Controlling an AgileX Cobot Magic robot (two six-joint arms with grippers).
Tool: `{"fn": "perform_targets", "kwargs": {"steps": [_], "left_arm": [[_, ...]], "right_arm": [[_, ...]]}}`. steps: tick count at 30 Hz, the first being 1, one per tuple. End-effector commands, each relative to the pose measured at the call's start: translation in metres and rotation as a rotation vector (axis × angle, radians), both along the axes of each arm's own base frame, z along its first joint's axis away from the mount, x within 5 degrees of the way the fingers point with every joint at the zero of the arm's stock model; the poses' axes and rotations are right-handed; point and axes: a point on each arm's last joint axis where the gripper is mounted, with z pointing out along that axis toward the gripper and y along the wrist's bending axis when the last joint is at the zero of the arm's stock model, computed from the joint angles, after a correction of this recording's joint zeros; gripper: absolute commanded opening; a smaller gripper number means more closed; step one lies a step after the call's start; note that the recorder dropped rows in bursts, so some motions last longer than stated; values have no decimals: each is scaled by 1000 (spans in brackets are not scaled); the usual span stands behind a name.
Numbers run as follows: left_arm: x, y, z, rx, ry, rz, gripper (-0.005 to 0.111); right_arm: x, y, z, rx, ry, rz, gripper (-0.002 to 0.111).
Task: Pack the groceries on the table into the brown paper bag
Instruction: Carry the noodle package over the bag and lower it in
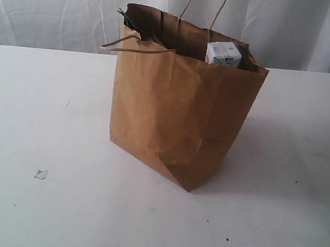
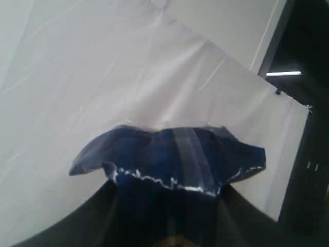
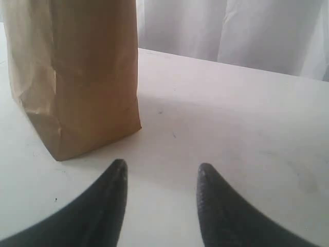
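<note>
**Brown paper bag [image 1: 177, 119] upright on the desk, 1 packet clamped in the left fingers**

The brown paper bag stands upright near the middle of the white desk [image 1: 37, 117], with its mouth open and its sides creased. The near cord handle [image 1: 137, 51] droops over the front rim. The far cord handle [image 1: 218, 12] stands up at the back rim. Inside, a small white-blue carton [image 1: 224, 54] shows just under the rim on the right side of the mouth. A small dark shape sits at the left corner of the rim; I cannot tell what it is.

In the left wrist view, the long dark-blue noodle packet [image 2: 169, 154] sits between the 2 left fingers [image 2: 87, 221], which are clamped on it. Its crimped end fans out beyond them, and a white curtain [image 2: 103, 62] hangs behind.

In the right wrist view, the 2 right fingers [image 3: 108, 206] stand apart with nothing between them, above bare desk. The bag's lower corner is near them but not touching.

A small white scrap [image 1: 41, 174] lies on the desk, well apart from the bag, to its front left.
</note>
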Motion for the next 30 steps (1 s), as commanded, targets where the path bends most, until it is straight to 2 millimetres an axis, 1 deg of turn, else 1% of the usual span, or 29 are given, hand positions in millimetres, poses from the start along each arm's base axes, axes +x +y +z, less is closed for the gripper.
{"fn": "perform_targets", "kwargs": {"steps": [1,6,11,16,22,30], "left_arm": [[1,-11,6,12,-101,-117,0],[17,-22,-6,2,-121,-232,0],[41,-33,-25,-30,-110,-343,0],[56,-43,-44,-18,-120,-437,0],[71,-49,-61,-36,-123,-505,0],[87,-58,-84,41,-75,-527,0]], "right_arm": [[0,0,-1,1,-8,-5,41],[0,0,-1,1,-8,-5,41],[0,0,-1,1,-8,-5,41],[0,0,-1,1,-8,-5,41],[0,0,-1,1,-8,-5,41],[0,0,-1,1,-8,-5,41]]}}
